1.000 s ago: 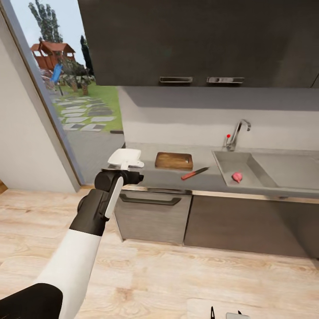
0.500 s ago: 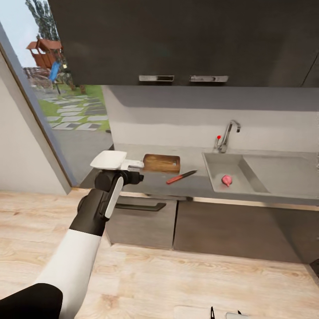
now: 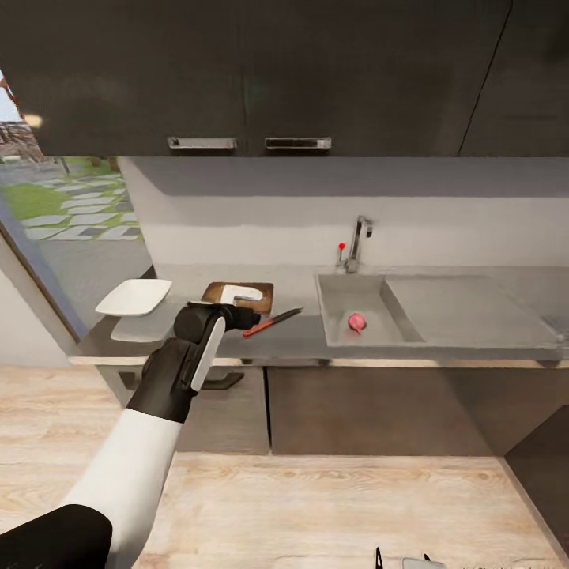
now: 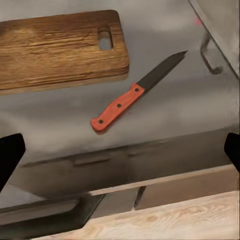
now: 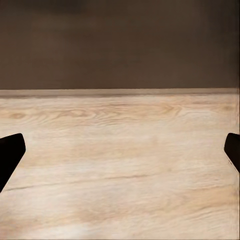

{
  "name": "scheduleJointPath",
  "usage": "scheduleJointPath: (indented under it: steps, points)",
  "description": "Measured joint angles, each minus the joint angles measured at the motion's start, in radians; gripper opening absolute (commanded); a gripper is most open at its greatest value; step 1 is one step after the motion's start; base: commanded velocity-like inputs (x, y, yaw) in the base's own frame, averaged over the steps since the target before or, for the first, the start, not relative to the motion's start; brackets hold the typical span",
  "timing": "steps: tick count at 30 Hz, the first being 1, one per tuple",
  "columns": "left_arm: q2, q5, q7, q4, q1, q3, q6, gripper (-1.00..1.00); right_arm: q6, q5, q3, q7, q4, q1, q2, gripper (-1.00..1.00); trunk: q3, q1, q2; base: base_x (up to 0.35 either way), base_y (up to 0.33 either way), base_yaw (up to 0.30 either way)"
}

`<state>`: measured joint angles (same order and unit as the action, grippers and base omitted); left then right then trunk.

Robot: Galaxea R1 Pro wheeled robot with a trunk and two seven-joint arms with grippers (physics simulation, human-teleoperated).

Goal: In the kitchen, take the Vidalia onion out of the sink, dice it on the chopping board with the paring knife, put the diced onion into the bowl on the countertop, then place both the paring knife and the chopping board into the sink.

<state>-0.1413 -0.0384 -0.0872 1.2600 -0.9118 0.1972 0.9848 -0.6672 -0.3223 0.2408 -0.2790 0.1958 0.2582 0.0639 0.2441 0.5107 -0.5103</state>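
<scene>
A pink Vidalia onion [image 3: 357, 321] lies in the steel sink [image 3: 336, 296], under the chrome tap [image 3: 358, 243]. The wooden chopping board [image 3: 259, 291] [image 4: 55, 47] lies on the grey countertop [image 3: 300, 336] left of the sink. The red-handled paring knife [image 3: 272, 322] [image 4: 132, 94] lies beside the board, blade toward the sink. The white bowl [image 3: 134, 296] sits at the counter's left end. My left gripper [image 3: 239, 307] [image 4: 120, 155] hangs open in front of the counter's edge, short of the knife and covering part of the board. My right gripper [image 5: 120, 150] is open over the wooden floor.
Dark upper cabinets [image 3: 261, 71] hang over the counter. Dark lower cabinets with a drawer handle [image 4: 47, 220] stand beneath it. The flat drainboard [image 3: 466, 304] stretches right of the basin. A glass door to a garden [image 3: 55, 213] is at the left. Light wooden floor [image 3: 316, 506] lies before the counter.
The whole view has swung right and nearer to the counter, so the camera moved. My left gripper now stands before the chopping board instead of the bowl.
</scene>
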Motion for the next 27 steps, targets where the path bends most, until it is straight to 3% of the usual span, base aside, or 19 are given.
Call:
scheduleJointPath:
  steps: [27]
  points:
    - [0.000, -0.001, 0.002, -0.024, 0.000, 0.001, -0.001, 1.00, 0.000, 0.000, -0.002, 0.000, 0.000, 0.000, 0.001, 1.00, -0.013, 0.000, 0.000, 0.154, -0.299, -0.170]
